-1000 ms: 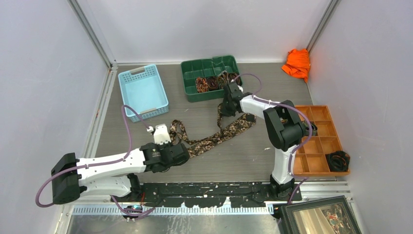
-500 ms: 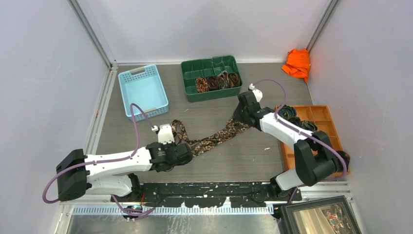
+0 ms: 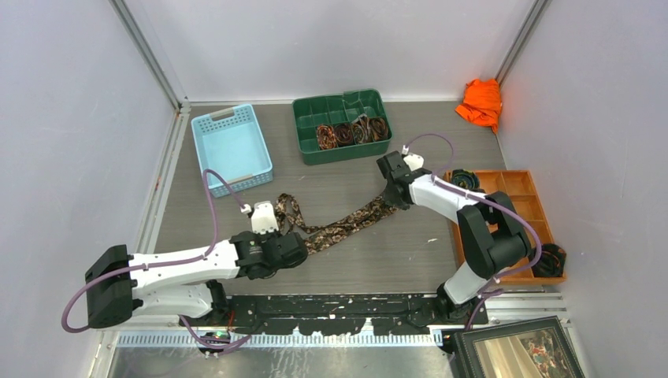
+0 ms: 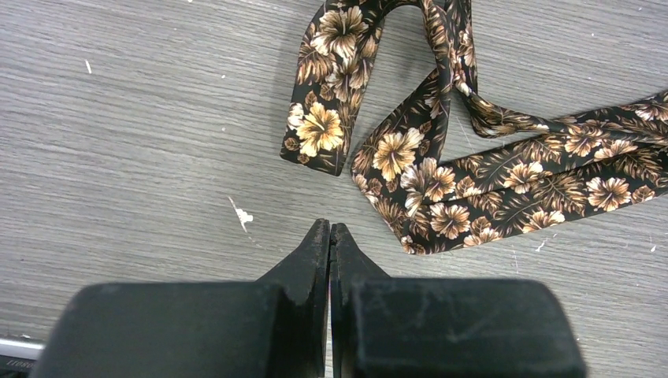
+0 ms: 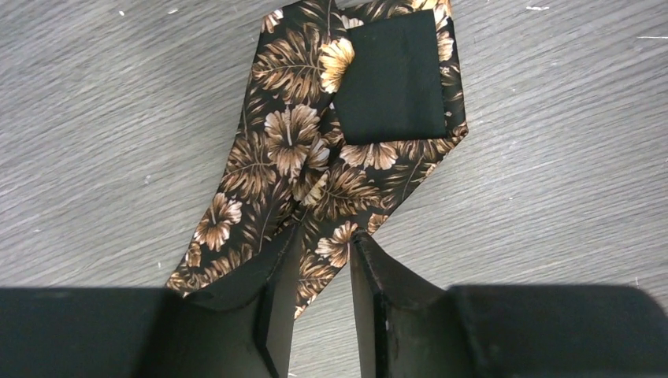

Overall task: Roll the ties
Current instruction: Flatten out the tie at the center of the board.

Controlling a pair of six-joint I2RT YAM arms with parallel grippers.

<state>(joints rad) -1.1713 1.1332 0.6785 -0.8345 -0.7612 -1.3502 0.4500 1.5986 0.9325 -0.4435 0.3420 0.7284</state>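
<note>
A long tie (image 3: 346,224) in black with tan flowers lies flat on the grey table, running from left to centre. Its narrow end (image 4: 319,134) curls back just ahead of my left gripper (image 4: 329,230), which is shut and empty, a little short of the cloth. That left gripper (image 3: 290,246) sits near the tie's left part. My right gripper (image 5: 323,236) stands open over the wide end (image 5: 315,150), one finger on each side of the cloth, gripping nothing. From above, the right gripper (image 3: 388,189) is at the tie's right tip. Several coiled ties (image 3: 350,131) sit in the green tray (image 3: 303,126).
A light blue basket (image 3: 231,147) stands at the back left. An orange cloth (image 3: 480,102) lies in the back right corner. A wooden compartment tray (image 3: 516,236) at the right holds dark coils (image 3: 545,258). A framed picture (image 3: 516,346) is at the near right.
My right gripper has moved right, away from the green tray, down to the tie's wide end, and its jaws have parted. The wide end now lies straighter. The left arm has barely moved.
</note>
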